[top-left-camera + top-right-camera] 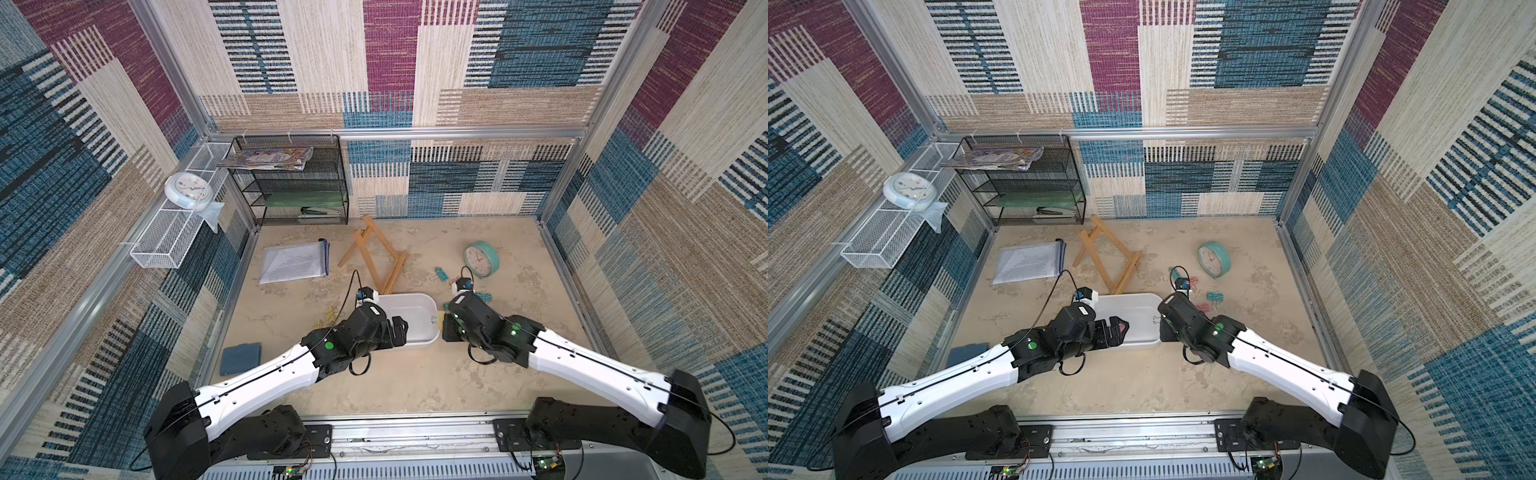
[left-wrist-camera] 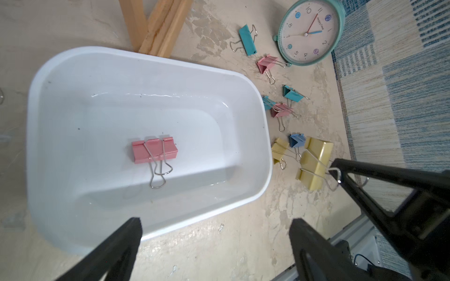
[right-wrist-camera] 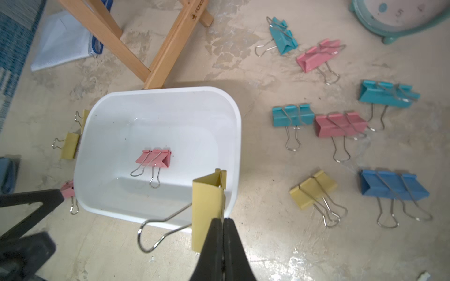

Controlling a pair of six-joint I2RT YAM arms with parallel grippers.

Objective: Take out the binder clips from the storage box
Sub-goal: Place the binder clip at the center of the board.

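A white storage box (image 3: 237, 146) is shown on a mottled beige table (image 3: 255, 243), and only one of the binder clips is seen inside it: a pink clip (image 3: 154, 158) lying flat near the middle of the smooth floor, its silver wire handles laid out to one side. The right gripper (image 3: 222, 221) is pinched tight on one edge of a yellow clip (image 3: 207, 206), which is held just beside the box's right rim; how high it hangs above the table cannot be told. The left gripper (image 2: 216, 221) is poised near the box's near rim with its jaws spread wide and nothing between them. The hold on the yellow clip is judged thin, so the clip could swivel or slip. If released this close to the rim, it could fall back into the box or land on the loose yellow clip (image 3: 314, 188) or the blue clip (image 3: 394, 186) nearby. The pink clip could be pushed along the slick floor rather than caught, and the box, steadied by nothing, could be shoved aside. With both arms crowded at one box, a knock between them is also possible. More clips are scattered around: teal, pink, blue and yellow to the box's right, two yellow and one pink close against its left side. A wooden easel (image 3: 165, 48) ends right at the far rim, and a teal clock (image 2: 309, 31) stands beyond the right-hand clips, so free room for setting down is narrowed.
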